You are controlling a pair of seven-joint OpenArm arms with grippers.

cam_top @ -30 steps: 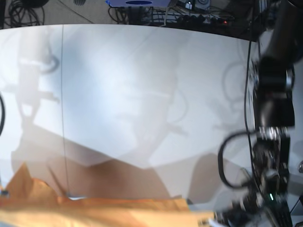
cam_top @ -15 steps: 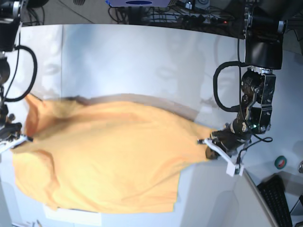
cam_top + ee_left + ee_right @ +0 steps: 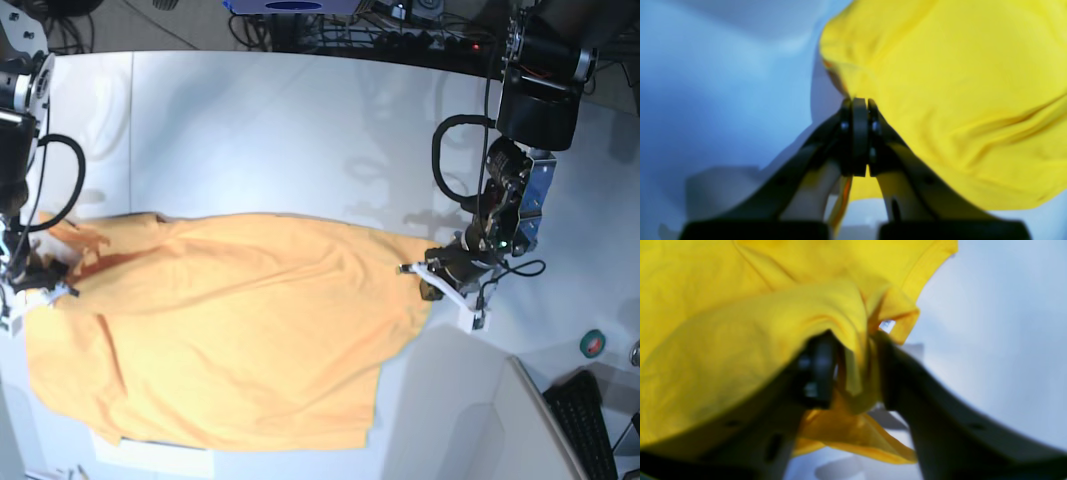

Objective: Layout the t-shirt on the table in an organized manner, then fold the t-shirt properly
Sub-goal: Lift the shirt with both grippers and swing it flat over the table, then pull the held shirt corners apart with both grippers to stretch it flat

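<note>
The t-shirt (image 3: 230, 330) spreads flat, bare table (image 3: 300, 130) beyond its far edge.

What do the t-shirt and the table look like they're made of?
The t-shirt: soft matte knit, probably cotton, since it drapes and wrinkles. The table: hard, smooth pale grey-white top, likely laminate or coated board, faintly glossy, showing soft shadows and sheen.

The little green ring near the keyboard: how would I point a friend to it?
Start at the big pale grey-white table and follow its edge to the base view's lower right corner. Just above the black keyboard lies a small green tape-like ring, the only green thing there.
</note>
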